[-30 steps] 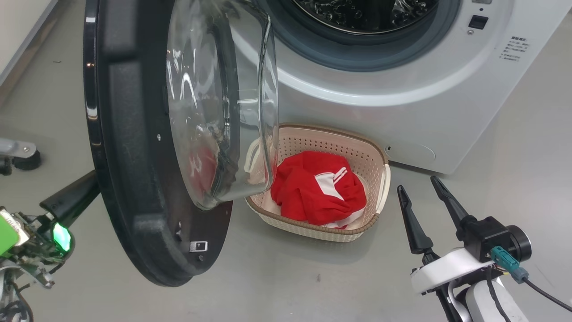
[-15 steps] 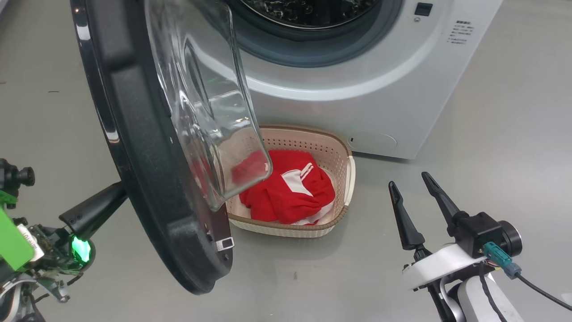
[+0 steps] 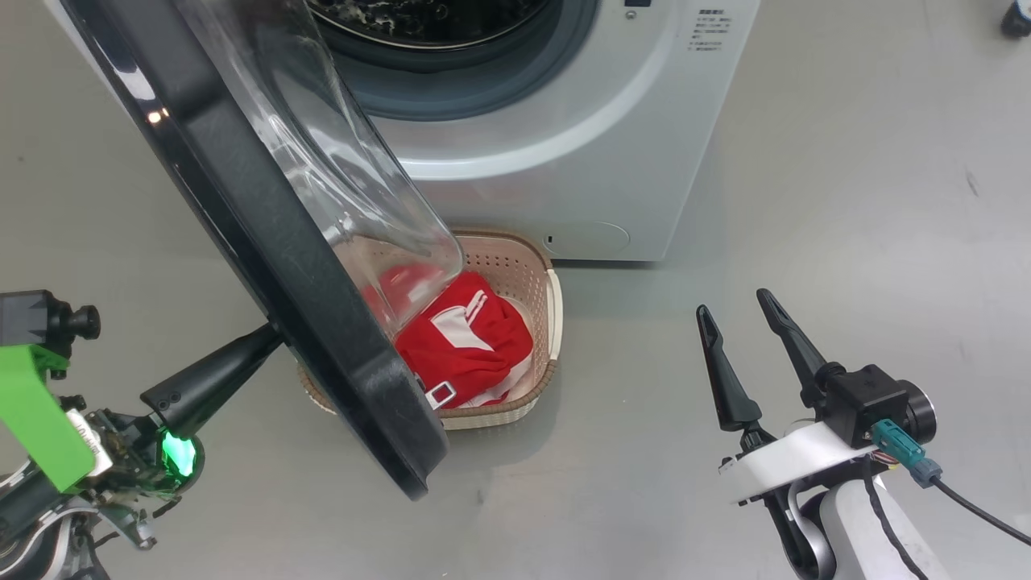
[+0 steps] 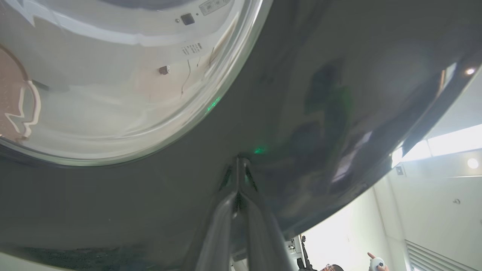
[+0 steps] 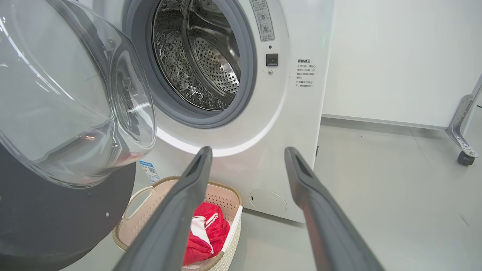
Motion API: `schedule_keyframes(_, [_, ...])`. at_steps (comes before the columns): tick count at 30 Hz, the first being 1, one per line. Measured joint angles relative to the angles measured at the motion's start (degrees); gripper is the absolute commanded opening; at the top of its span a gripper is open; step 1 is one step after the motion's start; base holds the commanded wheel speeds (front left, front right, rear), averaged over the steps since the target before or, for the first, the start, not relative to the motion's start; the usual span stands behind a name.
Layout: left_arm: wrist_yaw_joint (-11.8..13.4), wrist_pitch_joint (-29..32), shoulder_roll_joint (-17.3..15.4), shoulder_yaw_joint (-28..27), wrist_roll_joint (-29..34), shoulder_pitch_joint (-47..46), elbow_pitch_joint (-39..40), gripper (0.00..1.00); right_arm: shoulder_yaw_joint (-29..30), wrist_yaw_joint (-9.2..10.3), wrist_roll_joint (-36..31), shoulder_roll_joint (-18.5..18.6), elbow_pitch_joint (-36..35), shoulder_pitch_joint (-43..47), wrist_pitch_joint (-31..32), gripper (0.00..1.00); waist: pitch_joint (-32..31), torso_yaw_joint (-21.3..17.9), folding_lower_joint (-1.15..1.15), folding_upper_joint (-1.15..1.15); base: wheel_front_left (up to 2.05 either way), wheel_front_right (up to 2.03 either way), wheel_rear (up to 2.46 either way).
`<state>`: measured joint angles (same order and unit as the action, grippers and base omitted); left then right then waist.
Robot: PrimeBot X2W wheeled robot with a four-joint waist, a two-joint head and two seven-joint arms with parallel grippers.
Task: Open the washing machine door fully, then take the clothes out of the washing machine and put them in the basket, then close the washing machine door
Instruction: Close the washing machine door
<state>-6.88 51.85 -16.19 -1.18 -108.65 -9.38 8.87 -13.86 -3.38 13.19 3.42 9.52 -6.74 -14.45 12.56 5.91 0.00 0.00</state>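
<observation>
Now | basket [image 3: 515, 274]: one | clothes [image 3: 471, 342]: one, inside | left jaws clenched | right jaws released

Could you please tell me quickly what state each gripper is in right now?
Left gripper: shut, holding nothing, tips against the outer face of the washing machine door.
Right gripper: open, holding nothing.
</observation>
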Motion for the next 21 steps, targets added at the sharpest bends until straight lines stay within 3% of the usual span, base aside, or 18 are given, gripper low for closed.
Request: schedule_keyframes(21, [0.1, -3.0, 2.3, 1.0, 1.3, -6.1, -3.4, 0.0, -0.3, 0.6, 0.9, -0.3, -2.2, -2.4, 0.0, 1.0, 4.0, -9.9, 0.0, 0.0, 0.0, 0.0, 0.0])
